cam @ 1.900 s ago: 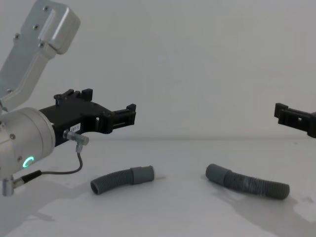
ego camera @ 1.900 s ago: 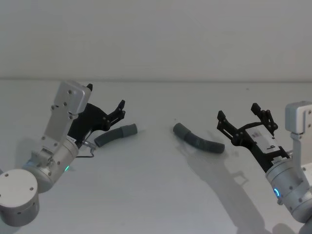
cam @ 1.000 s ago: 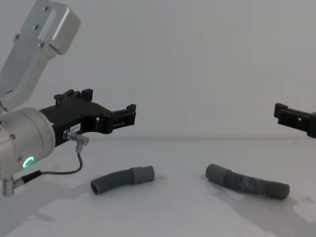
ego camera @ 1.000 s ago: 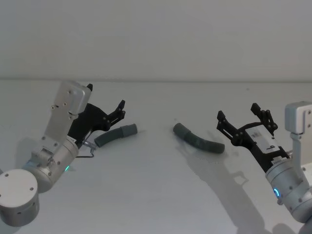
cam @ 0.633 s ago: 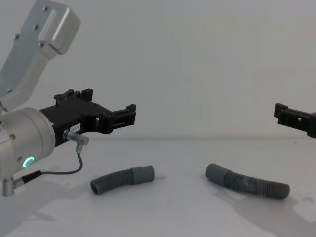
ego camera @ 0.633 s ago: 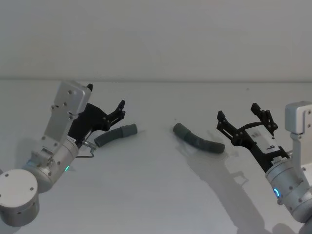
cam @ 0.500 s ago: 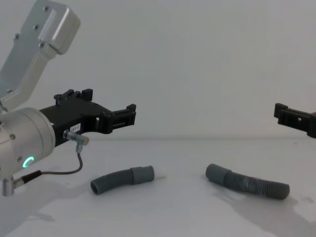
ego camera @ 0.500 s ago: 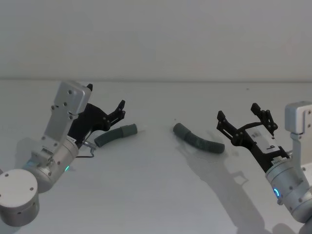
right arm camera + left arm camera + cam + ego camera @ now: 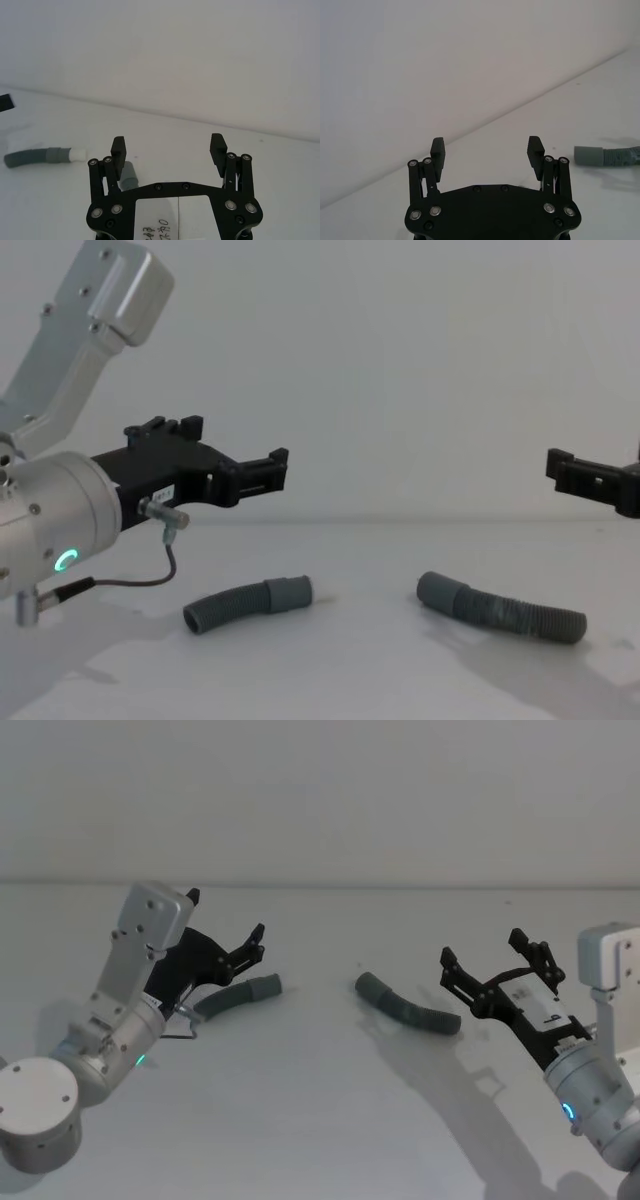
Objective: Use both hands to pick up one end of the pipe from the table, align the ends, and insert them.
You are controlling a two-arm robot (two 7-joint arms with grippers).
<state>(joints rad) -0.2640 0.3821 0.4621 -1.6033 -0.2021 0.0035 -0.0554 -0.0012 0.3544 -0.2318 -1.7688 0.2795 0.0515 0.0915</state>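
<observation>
Two dark grey corrugated pipe pieces lie apart on the white table. The left piece points its cuff toward the middle, and the right wrist view shows a whitish tip on that cuff. Facing it is the plain cuff of the right piece. My left gripper hovers open above the left piece, holding nothing. Open as well, my right gripper hangs above and to the right of the right piece.
A thin cable loops under the left wrist, close above the table. Bare white surface lies between the two pieces and in front of them. A plain pale wall stands behind the table.
Both arms have shifted a little: the left gripper moved slightly to the right, and the right gripper slightly to the left. The two pipe pieces have not moved.
</observation>
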